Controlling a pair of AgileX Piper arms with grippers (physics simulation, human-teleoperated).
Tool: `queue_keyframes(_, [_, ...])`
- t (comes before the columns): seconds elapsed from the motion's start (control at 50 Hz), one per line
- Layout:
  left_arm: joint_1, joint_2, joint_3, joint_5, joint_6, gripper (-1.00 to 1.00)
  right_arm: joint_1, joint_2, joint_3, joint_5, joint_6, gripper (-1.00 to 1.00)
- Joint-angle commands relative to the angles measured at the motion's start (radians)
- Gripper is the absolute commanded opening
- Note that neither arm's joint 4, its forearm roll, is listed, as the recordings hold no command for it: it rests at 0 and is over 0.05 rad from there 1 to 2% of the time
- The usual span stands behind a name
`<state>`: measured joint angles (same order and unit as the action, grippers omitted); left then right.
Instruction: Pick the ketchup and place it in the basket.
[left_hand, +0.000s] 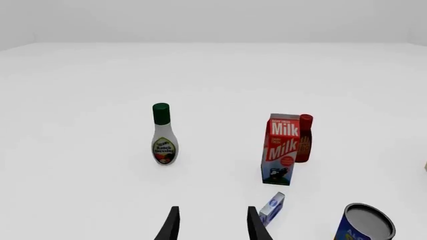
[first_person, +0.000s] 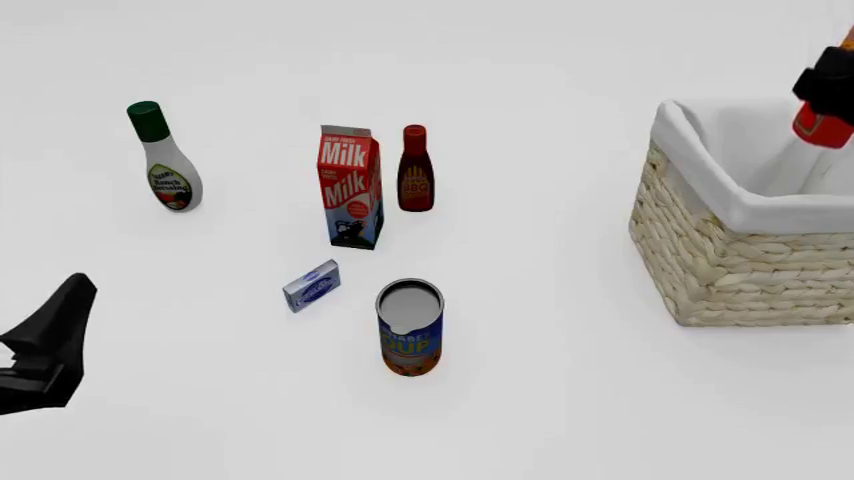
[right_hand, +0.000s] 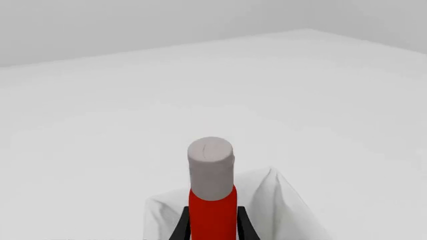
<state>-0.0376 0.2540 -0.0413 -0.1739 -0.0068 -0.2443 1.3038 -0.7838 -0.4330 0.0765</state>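
While the right gripper (right_hand: 212, 222) is clamped on the ketchup (right_hand: 212, 200) above the basket (first_person: 747, 250), release is the risk: the bottle hangs tilted, cap up, over the far right corner, so it may strike the cloth-lined rim or tip out. Only the right wrist view shows both fingers pinching the red body. Only the left wrist view shows the left gripper (left_hand: 211, 225) spread apart, idle near the blue box (left_hand: 271, 208).
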Motion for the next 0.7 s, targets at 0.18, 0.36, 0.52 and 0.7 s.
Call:
queue_keyframes(0.18, [0.003, 0.007, 0.0, -0.007, -0.004, 1.0, -0.028, 0.066, -0.012, -0.025, -0.003, -1.0])
queue_keyframes(0.36, [0.004, 0.009, 0.002, -0.012, -0.006, 1.0, -0.045, 0.105, -0.021, -0.031, -0.013, -1.0])
queue_keyframes(0.52, [0.006, 0.008, 0.001, -0.01, -0.008, 1.0, -0.054, 0.133, -0.024, -0.042, -0.017, -1.0])
queue_keyframes(0.7, [0.007, 0.005, 0.001, -0.007, -0.009, 1.0, -0.06, 0.162, -0.021, -0.054, -0.022, -1.0])
